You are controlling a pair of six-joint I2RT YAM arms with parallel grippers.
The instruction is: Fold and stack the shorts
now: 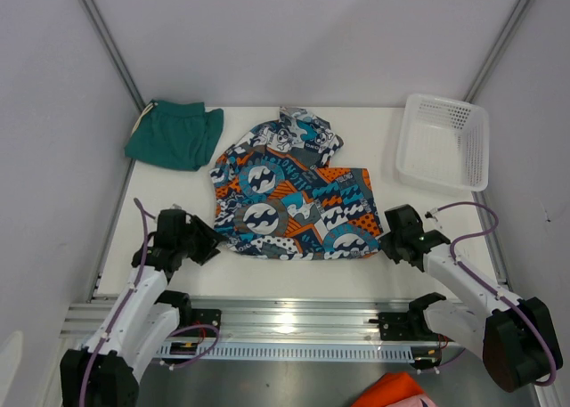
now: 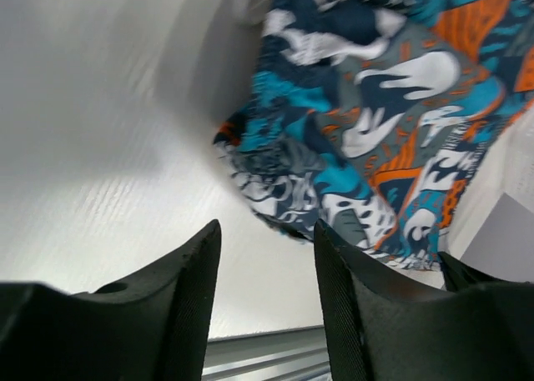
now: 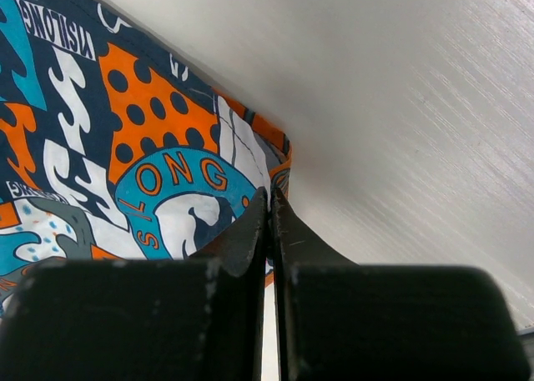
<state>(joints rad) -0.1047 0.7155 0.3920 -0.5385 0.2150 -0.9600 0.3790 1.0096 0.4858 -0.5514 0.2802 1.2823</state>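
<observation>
The printed shorts [image 1: 294,198] lie spread flat mid-table, busy with orange, blue, white and navy. The teal-green shorts [image 1: 174,135] lie bunched at the far left, pale drawstring showing. My left gripper [image 1: 207,245] hovers at the print pair's near left corner; in the left wrist view it [image 2: 267,227] stands open over bare table, with the printed shorts' hem [image 2: 367,122] just past its right finger. My right gripper [image 1: 389,238] sits at the near right corner. In the right wrist view it [image 3: 269,193] is shut, pinching the printed shorts' [image 3: 125,147] orange-edged corner.
A white mesh basket [image 1: 443,180] stands at the far right. A plain orange cloth [image 1: 392,394] lies below the table's front metal rail [image 1: 285,318]. Grey walls enclose the table on the left, right and back.
</observation>
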